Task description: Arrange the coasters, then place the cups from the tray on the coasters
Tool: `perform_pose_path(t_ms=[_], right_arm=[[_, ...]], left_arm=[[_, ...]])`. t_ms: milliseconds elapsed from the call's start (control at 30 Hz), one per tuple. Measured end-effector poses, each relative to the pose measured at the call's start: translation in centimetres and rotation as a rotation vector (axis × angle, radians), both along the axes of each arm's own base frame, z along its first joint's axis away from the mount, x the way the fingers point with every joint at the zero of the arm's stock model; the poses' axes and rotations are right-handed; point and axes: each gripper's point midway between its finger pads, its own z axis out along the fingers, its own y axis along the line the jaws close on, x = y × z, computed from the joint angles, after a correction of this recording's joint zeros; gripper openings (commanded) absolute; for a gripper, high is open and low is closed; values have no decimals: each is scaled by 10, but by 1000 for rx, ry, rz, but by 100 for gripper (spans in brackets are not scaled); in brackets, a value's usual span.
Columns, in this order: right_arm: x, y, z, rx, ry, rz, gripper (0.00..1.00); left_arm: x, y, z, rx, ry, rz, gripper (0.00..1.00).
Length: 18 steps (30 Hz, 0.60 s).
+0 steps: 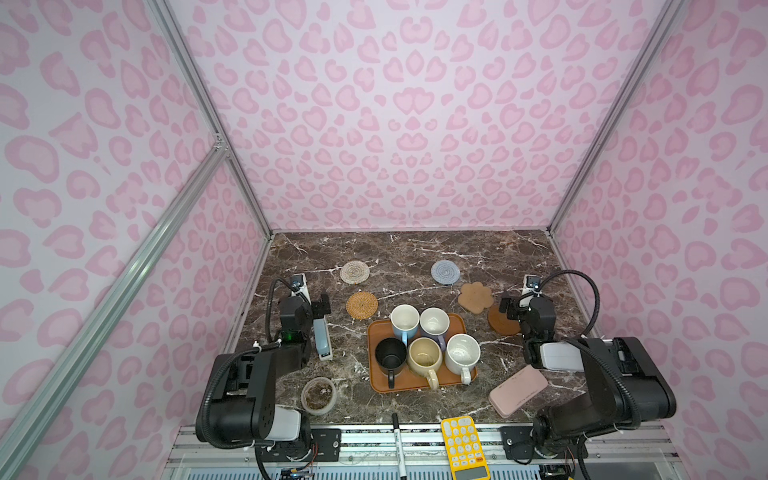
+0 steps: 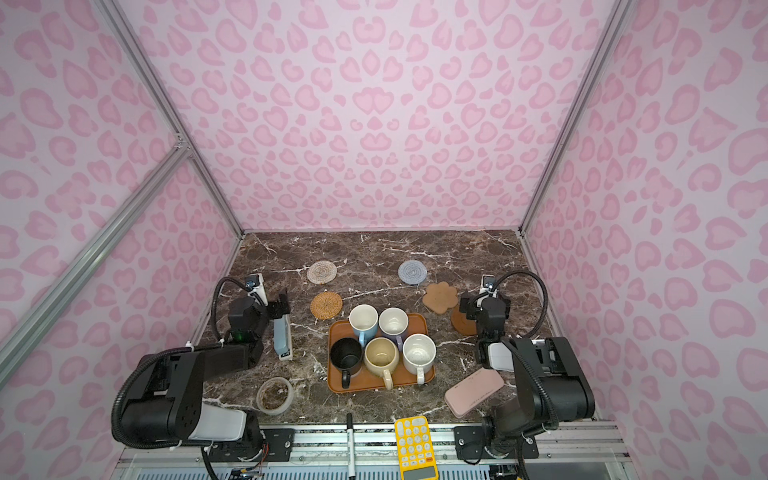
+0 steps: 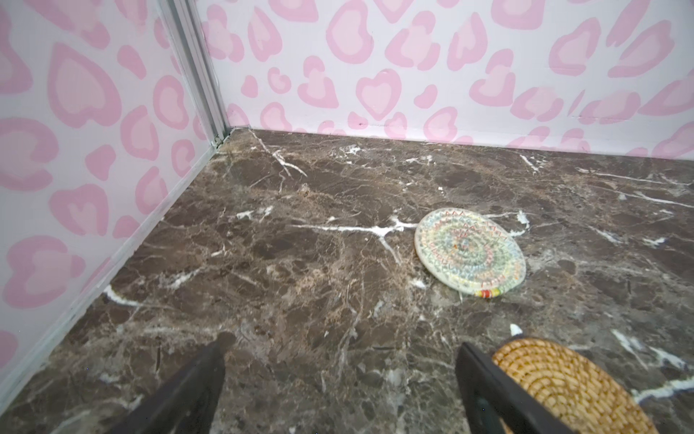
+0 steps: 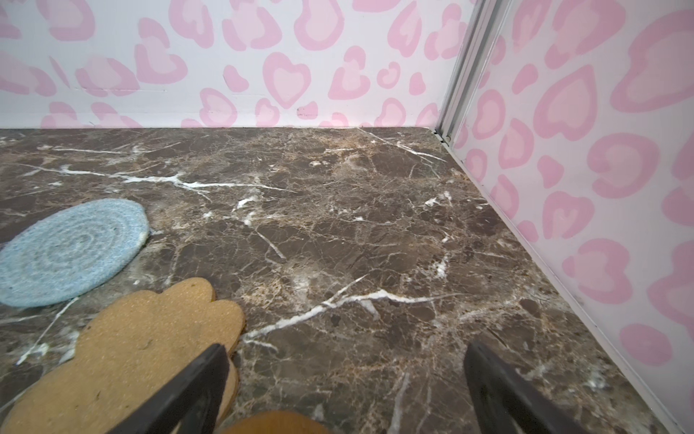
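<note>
Five cups [image 1: 424, 357] crowd the tray [image 1: 405, 384]; the coasters [image 1: 362, 305] lie loose on the marble.
In both top views, seen from the tray, the orange-tan coaster [image 2: 326, 305] lies at 10 o'clock, the cream coaster [image 1: 354, 272] at 11, the grey-blue coaster [image 1: 445, 272] just past 12, the cork coaster [image 1: 475, 297] between 1 and 2, and the wooden coaster [image 1: 500, 326] at 2. The yellow calculator [image 1: 461, 446] at 5 has keys too small to read, and the table [image 1: 415, 249] is bare to the back wall. In the left wrist view the left gripper [image 3: 340, 345] gapes wide over bare marble, empty, with the orange-tan coaster just beside one finger. In the right wrist view the right gripper [image 4: 345, 346] gapes wide, empty, with one finger over the cork coaster and the side wall near.
</note>
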Motion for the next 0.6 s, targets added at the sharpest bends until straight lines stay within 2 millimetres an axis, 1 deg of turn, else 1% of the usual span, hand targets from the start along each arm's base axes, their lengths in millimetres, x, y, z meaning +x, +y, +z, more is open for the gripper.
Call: perform_pose_path(t_ms=[67,100,167,233,267,333,400,467,533,600], right_arm=[[-1,5,14,-7,-23,15,100],[0,9,23,-9,-32,28,100],[4,17,45,-10,-52,51,100],[8,26,70,-7,-71,72,100],[8,31,84,-1,-77,81,100],[6,40,110,29,-94,97,100],[1,48,134,79,-104,128,100],[-5,59,157,125,-115,186,100],[-14,70,175,176,-117,234,100],[-24,75,188,251,-134,255,100]], left_arm=[[3,-2,16,0,-32,-5,97],[0,-2,19,-1,-37,-5,97],[-11,-3,16,-7,-21,-3,97],[-22,-1,24,-11,-27,11,97],[-25,0,36,-15,-52,16,97],[-30,0,68,-29,-110,18,97],[-37,-1,102,-57,-173,21,97],[-48,-5,136,-97,-249,1,97],[-61,-15,156,-125,-297,-54,97],[-70,-22,170,-169,-316,-89,97]])
